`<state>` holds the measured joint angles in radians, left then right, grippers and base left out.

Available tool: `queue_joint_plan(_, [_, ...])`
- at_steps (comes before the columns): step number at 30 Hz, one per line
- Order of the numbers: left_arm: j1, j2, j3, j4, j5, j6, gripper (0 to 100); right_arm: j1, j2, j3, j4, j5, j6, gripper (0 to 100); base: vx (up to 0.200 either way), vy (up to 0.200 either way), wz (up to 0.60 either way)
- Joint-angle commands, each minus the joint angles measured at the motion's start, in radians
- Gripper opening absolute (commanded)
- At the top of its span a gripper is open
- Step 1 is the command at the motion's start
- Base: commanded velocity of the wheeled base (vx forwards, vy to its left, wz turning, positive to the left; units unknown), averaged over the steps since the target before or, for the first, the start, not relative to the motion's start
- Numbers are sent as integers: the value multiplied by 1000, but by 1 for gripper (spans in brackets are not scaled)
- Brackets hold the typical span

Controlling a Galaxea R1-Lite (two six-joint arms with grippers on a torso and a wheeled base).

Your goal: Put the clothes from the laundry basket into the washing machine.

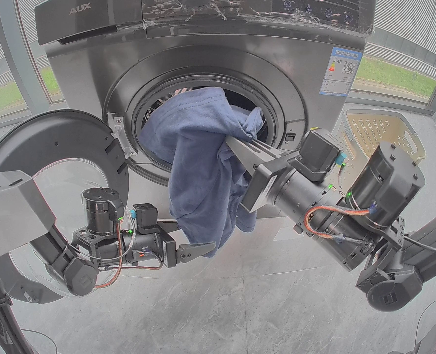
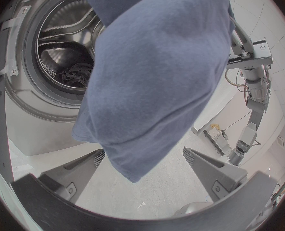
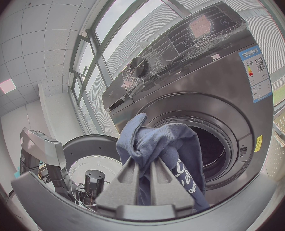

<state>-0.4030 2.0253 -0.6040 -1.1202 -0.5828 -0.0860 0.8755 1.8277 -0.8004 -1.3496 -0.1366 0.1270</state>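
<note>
fingers on right arm (image 3: 132, 180) clamp blue shirt (image 1: 198, 138) at washing machine (image 1: 296, 74); left fingers (image 2: 213, 172) spread, empty.

The right arm (image 1: 321, 197) comes in from the lower right, angled up and forward, its jaws clamped on a blue shirt (image 1: 198, 173); the left arm (image 1: 144, 244) sits low on the left, forearm level, its jaws spread apart just under the shirt's hanging hem.

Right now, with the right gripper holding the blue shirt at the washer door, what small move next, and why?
Probably ease the right gripper deeper into the drum before opening: the blue shirt mostly hangs outside, below the drum's mouth.
</note>
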Motion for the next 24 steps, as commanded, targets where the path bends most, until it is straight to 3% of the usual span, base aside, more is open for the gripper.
queue_joint_plan(1, [0,27,-20,-1,0,-1,100,2,-4,0,0,0,0,0,0,0,0])
queue_joint_plan(8, [-36,29,-31,-70,0,-26,100,-1,1,7,0,0,0,0,0,0,0])
queue_joint_plan(9, [-43,30,-28,-95,3,-37,0,-1,4,7,-2,0,2,0,0,0,0])
queue_joint_plan(13, [-54,29,-8,-139,12,-54,0,-7,5,9,-2,0,2,0,0,0,0])
queue_joint_plan(24, [-103,-40,152,-306,46,-46,0,-38,58,12,-5,5,5,0,0,0,0])
